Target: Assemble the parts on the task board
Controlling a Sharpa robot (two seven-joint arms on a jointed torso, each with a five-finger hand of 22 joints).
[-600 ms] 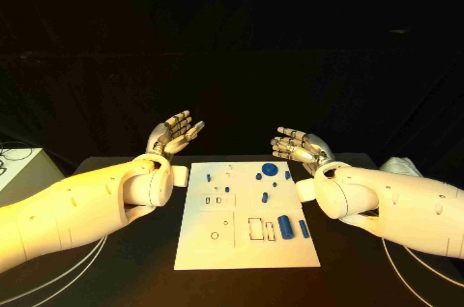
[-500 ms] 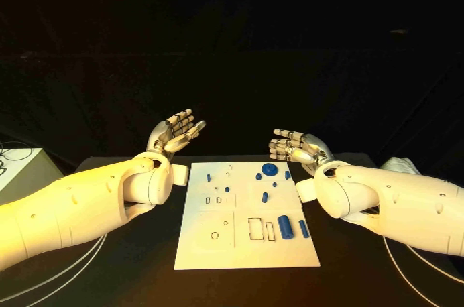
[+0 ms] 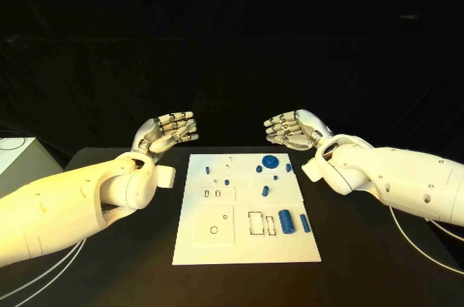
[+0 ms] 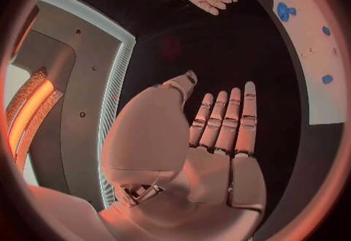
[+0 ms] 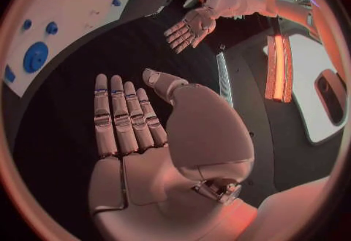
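Head view: left hand (image 3: 164, 134) and right hand (image 3: 296, 129) hover empty, fingers partly curled; reaching down carelessly could scatter loose blue parts (image 3: 286, 220) across task board (image 3: 242, 243).

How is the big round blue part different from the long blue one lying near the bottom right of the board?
The round blue part is a flat disc near the task board's far edge; the long blue part is a thick rod lying lengthwise toward the near right. The disc is wider, the rod longer. Both are blue, rest on the board, and neither hand touches them.

Black table (image 3: 116, 267), white box (image 3: 15, 161) beside.
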